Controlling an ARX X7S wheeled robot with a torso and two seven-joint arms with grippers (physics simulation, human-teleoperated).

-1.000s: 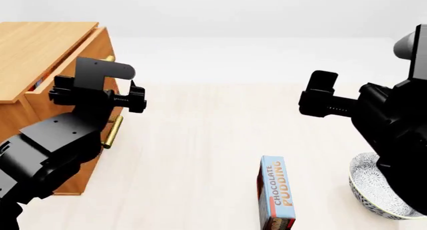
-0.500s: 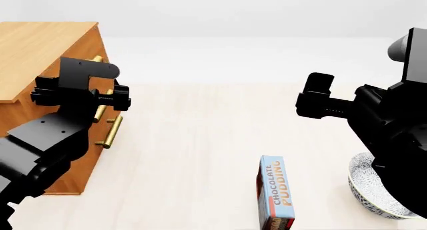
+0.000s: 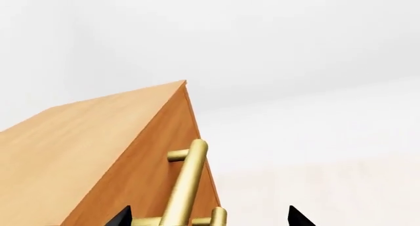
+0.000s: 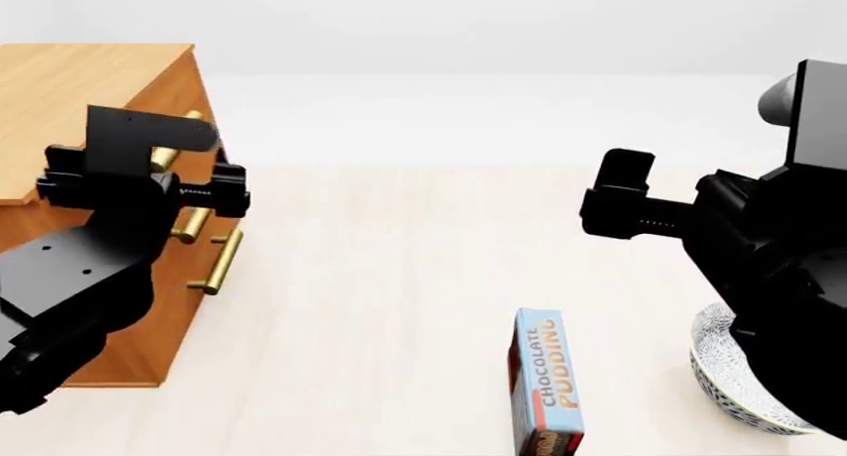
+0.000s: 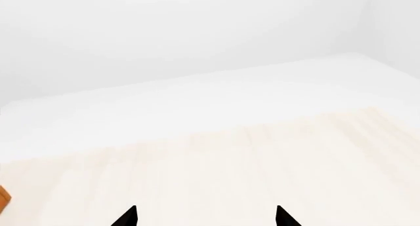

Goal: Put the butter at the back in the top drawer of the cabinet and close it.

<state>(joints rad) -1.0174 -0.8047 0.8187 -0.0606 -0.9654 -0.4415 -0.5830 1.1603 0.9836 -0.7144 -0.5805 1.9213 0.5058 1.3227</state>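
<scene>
The cabinet (image 4: 79, 89) stands at the left, and its top drawer (image 4: 193, 99) sits flush with the front. The butter is not in view. My left gripper (image 3: 206, 220) is open right at the top drawer's front (image 3: 154, 167). The brass handle (image 3: 187, 182) lies between its spread fingertips, and nothing is gripped. In the head view the left gripper (image 4: 159, 178) is up against that handle (image 4: 170, 149). My right gripper (image 5: 204, 218) is open and empty. It hangs over bare floor at mid-right (image 4: 622, 193).
A blue-and-brown Chocolate Pudding box (image 4: 546, 387) lies on the floor at the front, right of centre. A patterned bowl (image 4: 735, 382) sits at the right, partly behind my right arm. The two lower drawer handles (image 4: 218, 263) jut from the cabinet front.
The top drawer was pulled out a second ago and is now flush with the cabinet. My left gripper moved left with it. The right gripper shifted slightly left.
</scene>
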